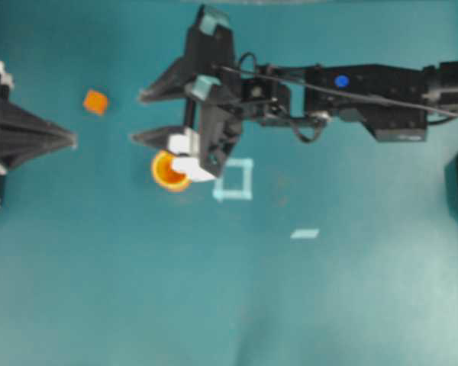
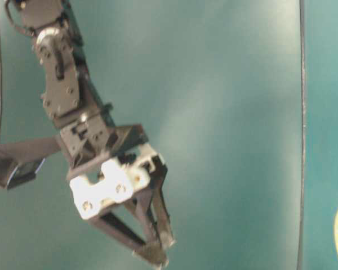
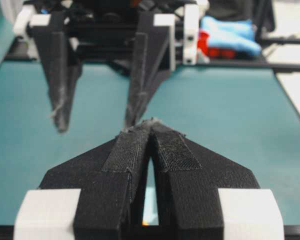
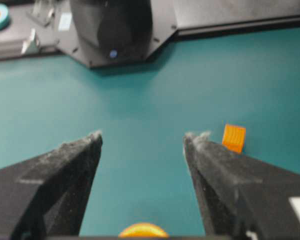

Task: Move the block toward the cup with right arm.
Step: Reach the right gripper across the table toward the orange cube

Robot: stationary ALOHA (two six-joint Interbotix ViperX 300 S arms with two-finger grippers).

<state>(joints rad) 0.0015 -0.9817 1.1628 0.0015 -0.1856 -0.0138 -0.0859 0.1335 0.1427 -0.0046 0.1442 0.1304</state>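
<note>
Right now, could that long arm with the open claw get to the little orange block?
Probably yes. The right gripper is open with the block lying just past its fingertips, only bare mat between them. The cup sits partly under the gripper body.

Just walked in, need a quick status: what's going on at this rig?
The right gripper is open and empty, reaching out over the teal table. The block lies apart, beyond its fingertips, ungrasped. The cup sits partly under the gripper body. The left gripper is shut, parked at the edge.
</note>
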